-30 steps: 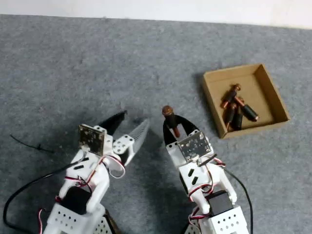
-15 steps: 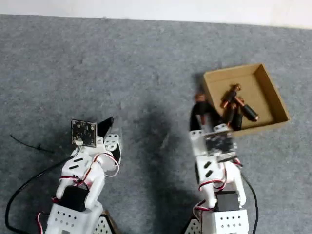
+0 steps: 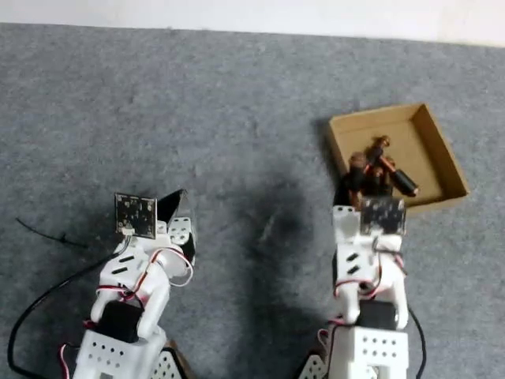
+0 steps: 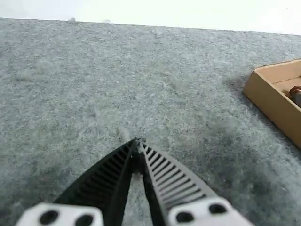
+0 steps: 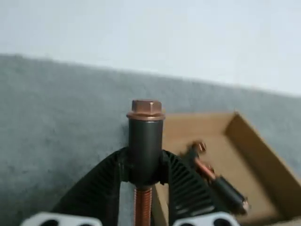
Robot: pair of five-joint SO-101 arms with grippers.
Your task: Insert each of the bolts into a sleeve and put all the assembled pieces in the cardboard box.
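Bolt in sleeve (image 5: 146, 139) — clamped in right pincer (image 5: 144, 161) over cardboard box (image 5: 262, 151).

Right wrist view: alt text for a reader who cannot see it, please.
The right gripper clamps a dark sleeve upright, a copper bolt through it. Beyond, on grey carpet, an open cardboard box holds more assembled pieces.

Left tool (image 4: 136, 149) pinched together, its arm tucked back, right arm stretched forward, right tool (image 5: 146, 164) clamped around a sleeved bolt (image 5: 146, 134).
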